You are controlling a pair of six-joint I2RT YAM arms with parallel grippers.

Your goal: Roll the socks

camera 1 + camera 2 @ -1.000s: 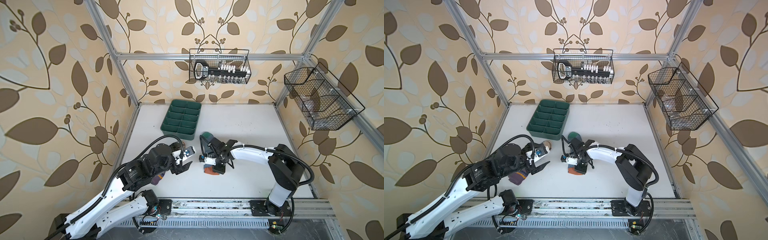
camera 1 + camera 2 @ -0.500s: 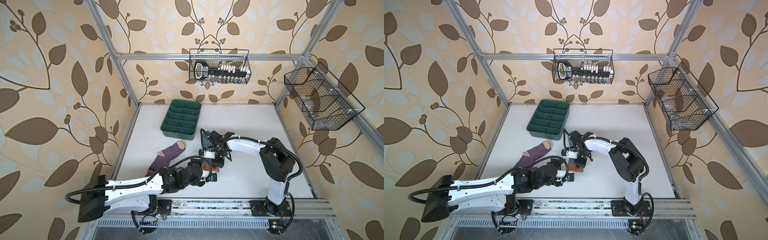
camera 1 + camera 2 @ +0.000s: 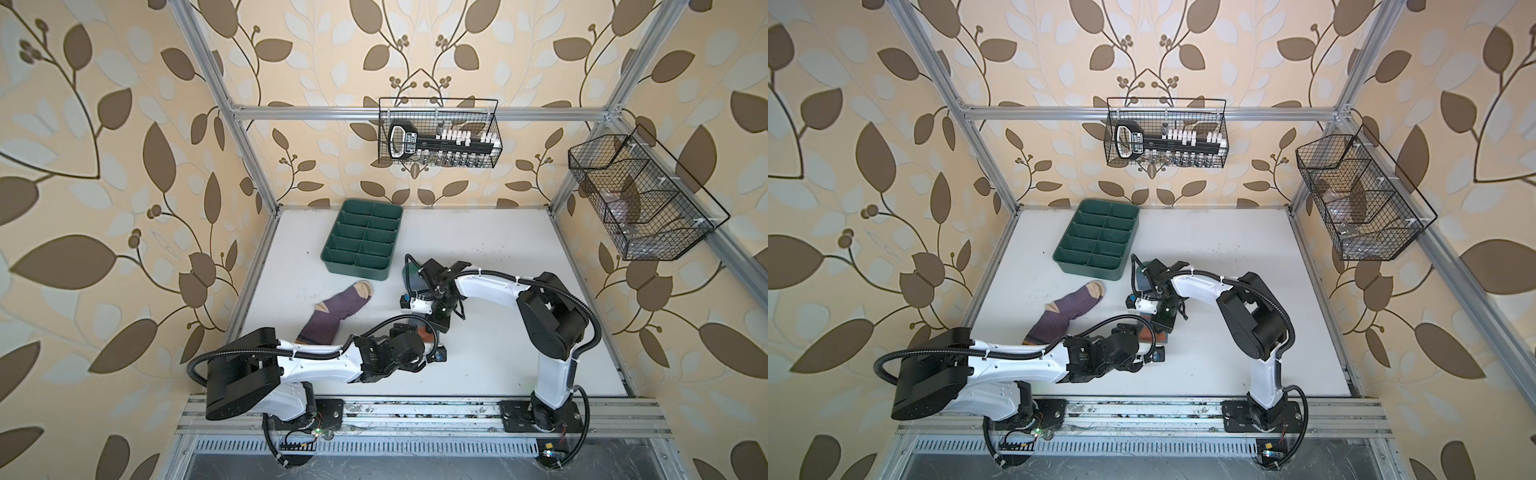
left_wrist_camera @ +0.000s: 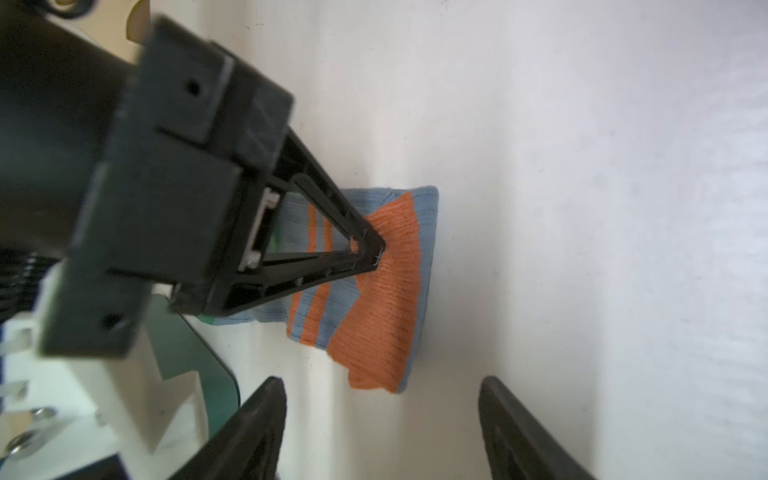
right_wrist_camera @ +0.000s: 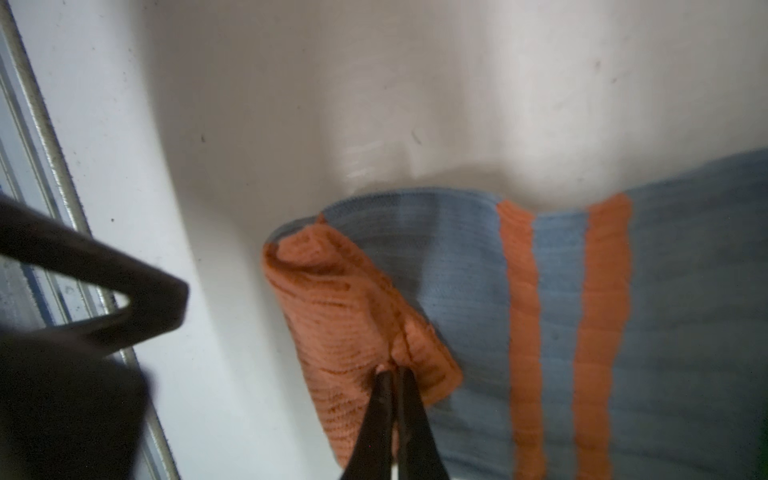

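Swung off the purple sock (image 3: pixel 332 313), the left arm now lies low along the front. Its left fingers (image 4: pixel 266 415) stand spread and empty, and the folded end of the blue sock (image 4: pixel 390 299) lies just ahead of their gap, touching neither finger. The right fingers (image 5: pixel 392 399) are clenched on that sock's orange cuff, which is doubled back slantwise over the ribbed blue leg beside two orange stripes. Its long axis runs from the cuff at the left fingers, under the right fingers, to the green toe past the right wrist. There are two socks in all. The purple one lies flat on the tabletop (image 3: pixel 498 249), well apart from both sets of fingers. It is ribbed, with a beige heel and toe. Its length slants from the cuff by the left arm to the toe, which points at the one green tray (image 3: pixel 357 269).
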